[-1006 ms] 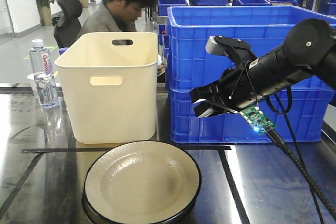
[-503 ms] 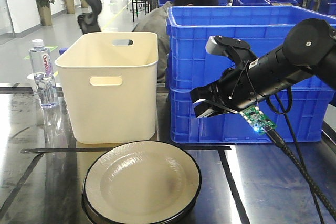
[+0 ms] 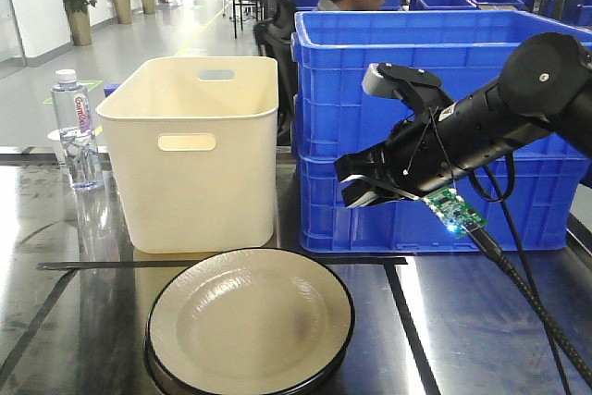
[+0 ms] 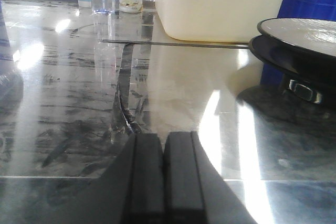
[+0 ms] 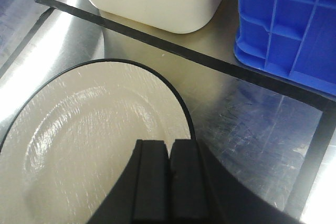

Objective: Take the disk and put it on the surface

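Right fingers (pressed together) hover above the disk.

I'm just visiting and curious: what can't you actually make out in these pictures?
- Plate stack: front view's bottom edge cuts it off; count unclear.
- Cream bin: walls hide its inside.
- Left gripper: absent from the front view.
- Right gripper: covers part of the plate in its wrist view.
- Bottle: label too small.

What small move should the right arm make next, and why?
Probably open the right claw and lower it toward the plate's near rim. Its jaws are closed, and it hangs above the plate, which sits untouched on the tabletop. The left claw is shut, low beside it.
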